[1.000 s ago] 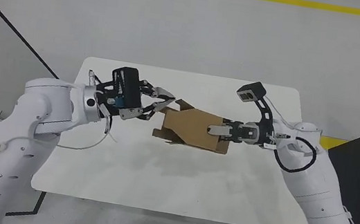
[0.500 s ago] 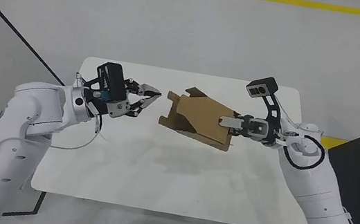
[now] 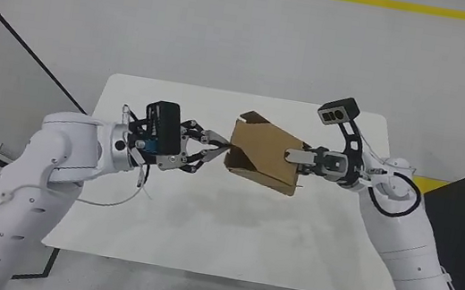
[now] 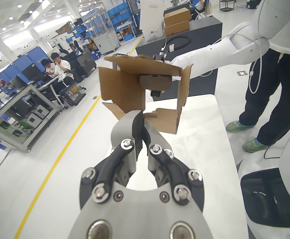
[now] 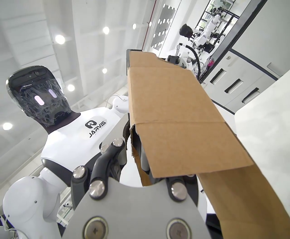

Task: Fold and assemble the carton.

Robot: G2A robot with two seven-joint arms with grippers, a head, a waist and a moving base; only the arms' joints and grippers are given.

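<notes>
pressure from left gripper [image 4: 140,118], fingers [image 4: 122,131] all but shut, tips at carton [image 4: 122,83] bottom-flap corner (pinching or just touching: cannot tell): keep light, push along crease. farther on, right gripper [image 3: 292,157] clamped on far wall, holding carton above table [image 3: 308,247]; brace firmly.

The 2 arms reach inward toward the carton [image 3: 264,156] from opposite sides, both held up in the air. The left arm [image 3: 79,145] is bent at the elbow, its forearm pointing across at the carton's end nearest it. The left gripper [image 3: 216,150] has its 2 fingers [image 4: 120,132] drawn almost together, tips touching a lower flap edge of the carton. The right arm [image 3: 388,194] stretches roughly level to the carton's far end. The right gripper [image 3: 296,157] is clamped over a carton wall, 1 finger inside and 1 outside.
</notes>
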